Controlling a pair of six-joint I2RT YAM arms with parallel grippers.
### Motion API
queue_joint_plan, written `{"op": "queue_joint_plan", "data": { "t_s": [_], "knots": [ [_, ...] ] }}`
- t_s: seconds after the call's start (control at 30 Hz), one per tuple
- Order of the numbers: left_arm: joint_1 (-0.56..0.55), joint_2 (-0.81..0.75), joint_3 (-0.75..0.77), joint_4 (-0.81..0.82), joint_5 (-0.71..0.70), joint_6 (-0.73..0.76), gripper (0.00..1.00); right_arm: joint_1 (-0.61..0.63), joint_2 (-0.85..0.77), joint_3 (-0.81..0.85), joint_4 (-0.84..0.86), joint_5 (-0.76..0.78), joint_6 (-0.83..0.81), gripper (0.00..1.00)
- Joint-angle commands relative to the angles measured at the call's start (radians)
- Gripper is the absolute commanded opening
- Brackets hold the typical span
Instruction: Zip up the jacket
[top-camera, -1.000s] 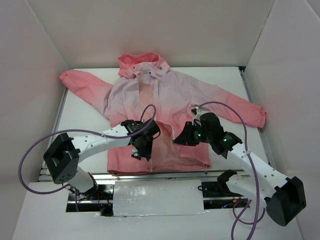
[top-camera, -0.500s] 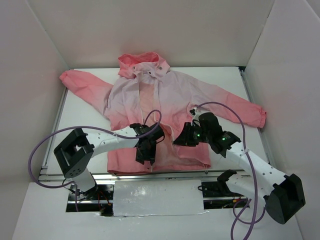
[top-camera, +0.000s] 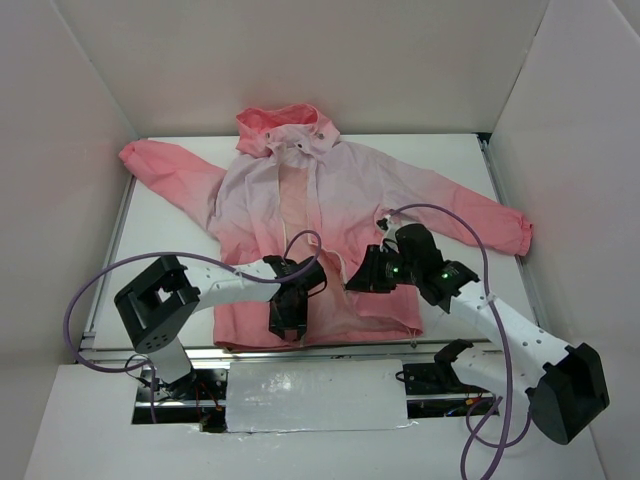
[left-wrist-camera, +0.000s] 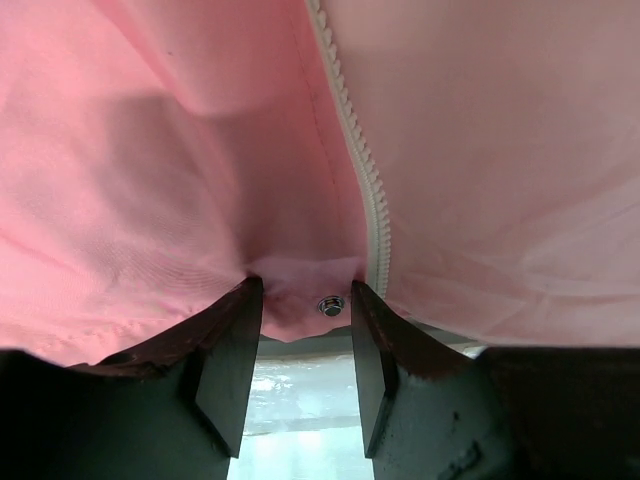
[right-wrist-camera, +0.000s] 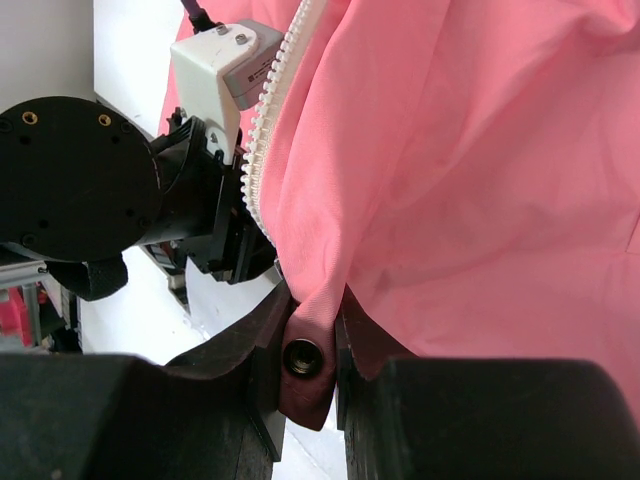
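Note:
The pink jacket (top-camera: 340, 190) lies flat on its back, hood at the far end, front open along the white zipper (left-wrist-camera: 365, 180). My left gripper (top-camera: 287, 322) is at the near hem of the front panel on the left. Its jaws stand open, with the hem corner and a metal snap (left-wrist-camera: 330, 305) between the fingertips (left-wrist-camera: 250, 292). My right gripper (top-camera: 358, 279) is shut on the bottom corner of the other front panel (right-wrist-camera: 480, 150), pinched at a snap socket (right-wrist-camera: 302, 357) and lifted off the table. That panel's zipper teeth (right-wrist-camera: 262, 120) run up to the left of the fingers.
White walls close in the table (top-camera: 170, 230) on three sides. A foil-covered strip (top-camera: 315, 395) runs along the near edge between the arm bases. Purple cables (top-camera: 440, 212) loop over both arms. The left arm (right-wrist-camera: 90, 170) sits close beside the right gripper.
My left gripper has slid toward the near edge, down the front panel on the left to its hem corner, jaws staying apart. The right gripper has held still, still pinching its corner.

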Motion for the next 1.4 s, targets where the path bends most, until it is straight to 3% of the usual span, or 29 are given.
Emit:
{"op": "queue_joint_plan", "data": {
  "t_s": [0.0,0.3,0.47,0.7,1.03,1.17,1.23,1.37],
  "knots": [
    [-0.009,0.037,-0.031,0.032,0.004,-0.015,0.53,-0.005,0.012,0.058,0.016,-0.014,-0.019,0.0],
    [0.014,0.061,-0.065,0.075,-0.035,-0.005,0.32,-0.008,0.029,0.085,0.006,0.001,-0.027,0.0],
    [0.056,0.047,-0.023,0.125,-0.041,0.052,0.0,-0.041,0.069,0.088,0.01,-0.01,-0.038,0.0],
    [0.073,-0.035,0.214,0.011,-0.146,0.136,0.0,-0.074,0.122,0.099,0.032,-0.021,-0.041,0.0],
    [0.264,-0.268,0.346,0.0,-0.054,0.212,0.0,-0.109,0.164,0.053,0.154,-0.068,0.019,0.0],
    [0.35,-0.4,0.231,0.193,0.051,0.183,0.0,-0.107,0.136,0.03,0.306,-0.206,0.089,0.0],
    [0.358,-0.474,0.177,0.369,0.099,0.129,0.0,-0.097,0.125,0.013,0.414,-0.259,0.175,0.0],
    [0.356,-0.549,0.015,0.641,0.168,0.016,0.0,-0.037,0.087,-0.011,0.573,-0.235,0.297,0.0]
  ]
}}
